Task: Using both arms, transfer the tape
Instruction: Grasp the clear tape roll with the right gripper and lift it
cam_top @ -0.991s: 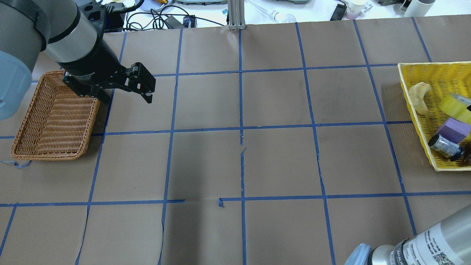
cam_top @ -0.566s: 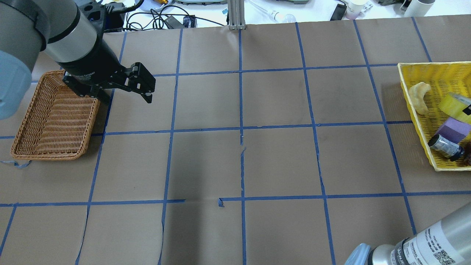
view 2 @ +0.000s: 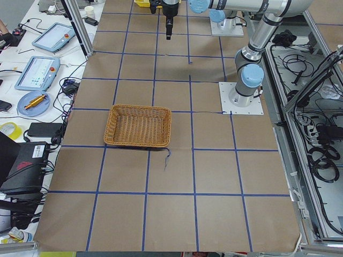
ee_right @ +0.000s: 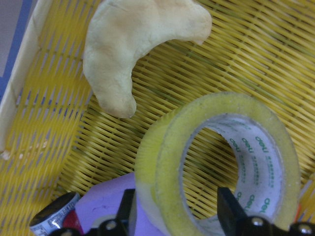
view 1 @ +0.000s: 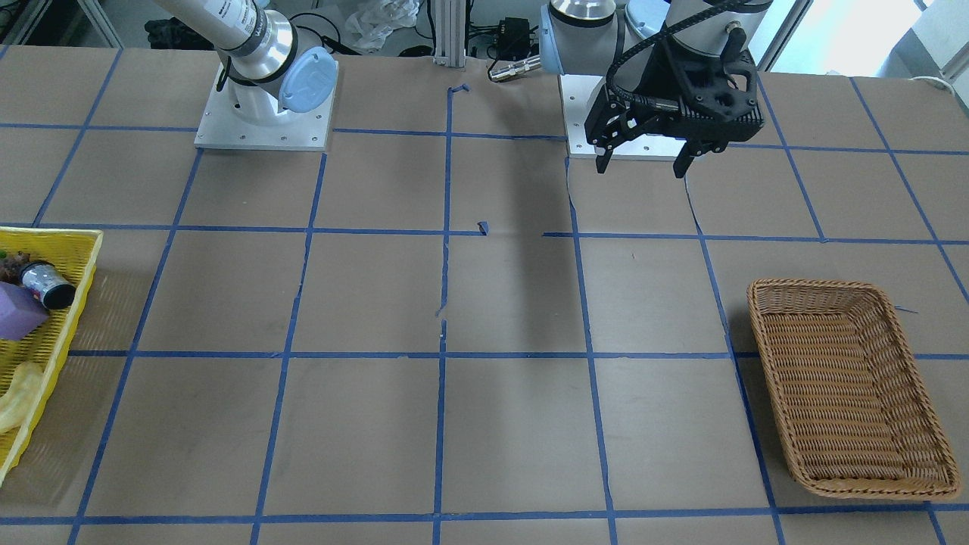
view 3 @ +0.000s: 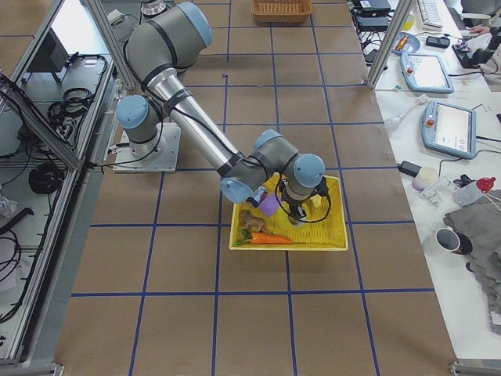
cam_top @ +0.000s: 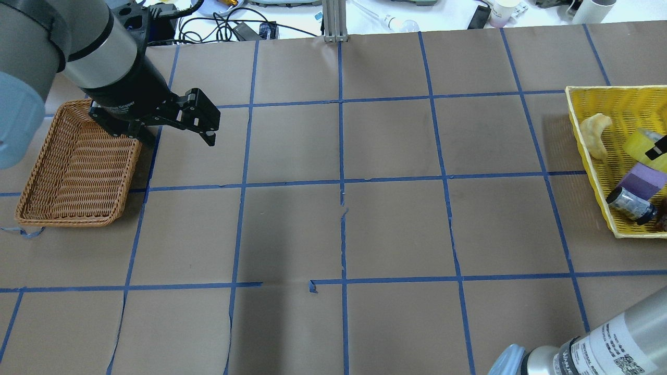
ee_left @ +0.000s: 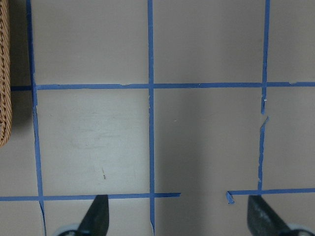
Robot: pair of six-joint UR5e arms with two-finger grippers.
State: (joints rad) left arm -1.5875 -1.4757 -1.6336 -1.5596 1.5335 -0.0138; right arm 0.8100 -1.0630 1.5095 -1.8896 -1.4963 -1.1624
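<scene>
The yellow tape roll (ee_right: 162,167) with a white inner core leans tilted in the yellow basket (cam_top: 589,166) at the table's right edge, and shows in the overhead view (cam_top: 640,141). My right gripper (ee_right: 177,211) straddles the roll's wall, one finger outside and one inside the core, closing on it. Only a black fingertip (cam_top: 657,148) shows overhead. My left gripper (cam_top: 177,138) hangs open and empty above the table beside the wicker basket (cam_top: 31,208), also in the front view (view 1: 640,168) and left wrist view (ee_left: 179,219).
In the yellow basket with the tape lie a pale croissant-shaped piece (ee_right: 128,49), a purple block (cam_top: 641,182), a small silver-black cylinder (cam_top: 630,205) and a carrot (view 3: 262,237). Blue tape grid lines cross the brown paper. Cables and devices lie beyond the far edge.
The right fingertip has moved further over the tape roll. The yellow basket and its contents have shifted slightly to the right. The left arm has not moved.
</scene>
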